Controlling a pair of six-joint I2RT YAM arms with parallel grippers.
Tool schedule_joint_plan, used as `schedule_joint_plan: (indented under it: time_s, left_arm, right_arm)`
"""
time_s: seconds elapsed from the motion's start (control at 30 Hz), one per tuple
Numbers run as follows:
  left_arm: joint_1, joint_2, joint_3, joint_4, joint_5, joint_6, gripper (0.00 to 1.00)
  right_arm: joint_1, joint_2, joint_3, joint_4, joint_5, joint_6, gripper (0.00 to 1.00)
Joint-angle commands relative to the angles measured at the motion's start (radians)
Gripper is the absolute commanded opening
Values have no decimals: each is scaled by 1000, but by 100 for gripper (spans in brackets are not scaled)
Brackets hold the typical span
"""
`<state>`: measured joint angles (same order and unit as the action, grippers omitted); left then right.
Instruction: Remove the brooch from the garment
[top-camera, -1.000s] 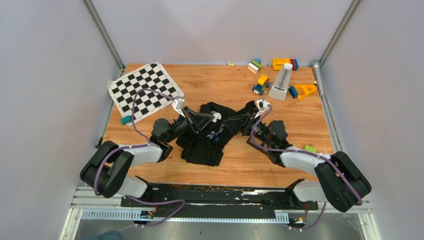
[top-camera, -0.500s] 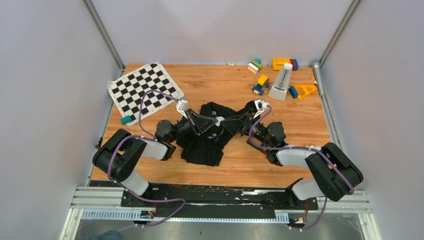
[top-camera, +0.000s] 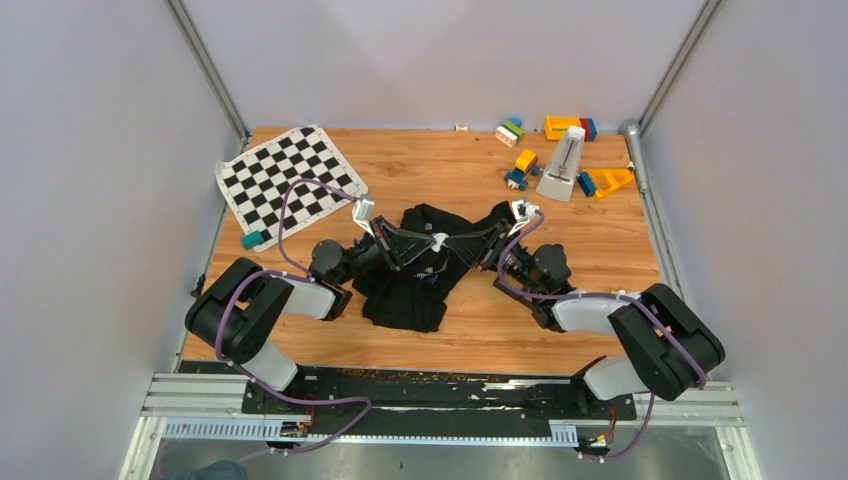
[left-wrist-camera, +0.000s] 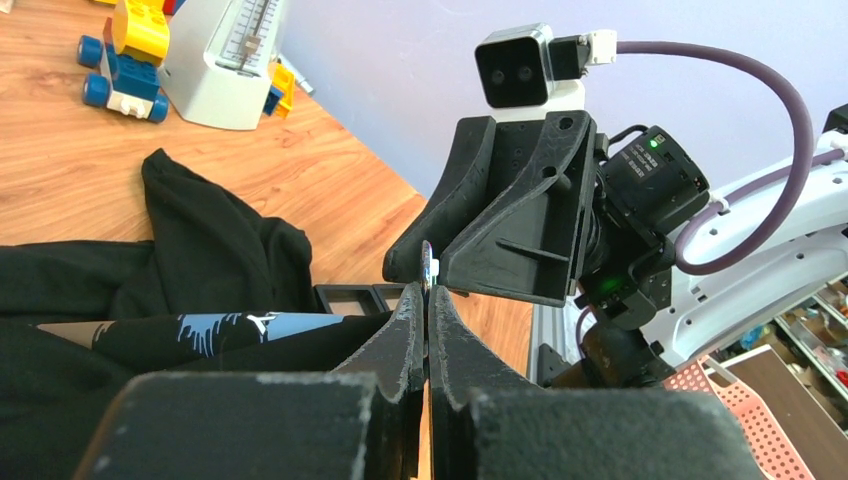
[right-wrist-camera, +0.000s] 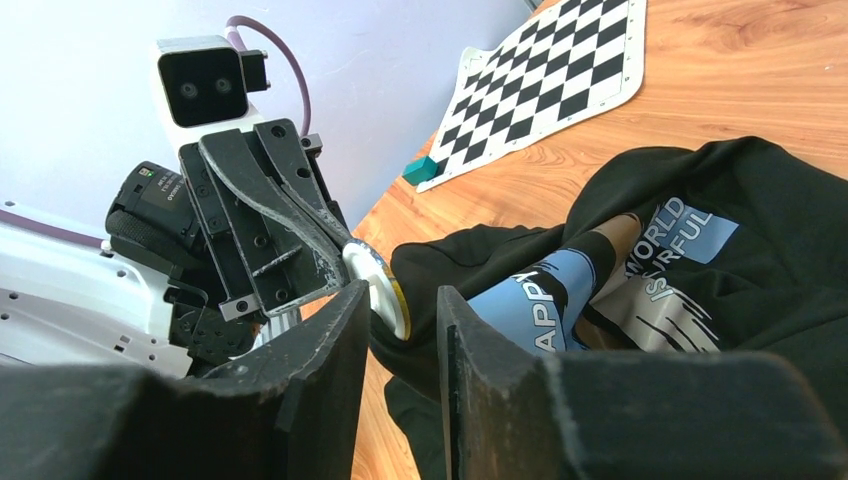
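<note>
Left gripper (left-wrist-camera: 428, 292) is clamped right down on the brooch (right-wrist-camera: 378, 284), pinching the white disc at its rim. From its own camera the disc shows only edge-on, a thin sliver above the fingertips. Right gripper (right-wrist-camera: 402, 298) faces it nose to nose, jaws a narrow gap apart, with the brooch's lower edge in between. Its pads do not bite on it yet, because the jaws are still open. Whether or how the disc is fastened to the cloth of the black T-shirt is hidden. From above, both sets of fingers crowd the meeting point and the brooch is just a tiny pale speck between them. The shirt lies bunched under and behind both grippers, its blue, white and grey print creased so the lettering is cut off in the folds.

On to the surface: a wooden table (top-camera: 440, 160) with plank grain. Off to the left gripper's left lies the chequered mat (top-camera: 290, 180), with a teal block (top-camera: 251, 240) at its near corner. Far beyond the right gripper stands a white metronome (top-camera: 563, 165) among coloured toy bricks (top-camera: 522, 168). A green block (top-camera: 621, 297) sits beneath the right forearm. Plain pale lilac walls close in on three sides, with metal posts in the back corners.
</note>
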<state>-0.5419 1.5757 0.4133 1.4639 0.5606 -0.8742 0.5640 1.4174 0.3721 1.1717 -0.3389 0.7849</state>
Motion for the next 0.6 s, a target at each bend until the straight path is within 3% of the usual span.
schedule_joint_plan:
  time_s: [0.0, 0.3, 0.57]
  left_arm:
    - [-1, -21, 24, 72, 18, -2, 0]
    - [-1, -29, 23, 72, 20, -2, 0]
    - [-1, -28, 24, 72, 21, -4, 0]
  right_arm:
    - [-4, 4, 6, 36, -3, -1, 30]
    - [-4, 1, 16, 14, -34, -5, 13]
    - [-4, -1, 36, -15, -88, -19, 22]
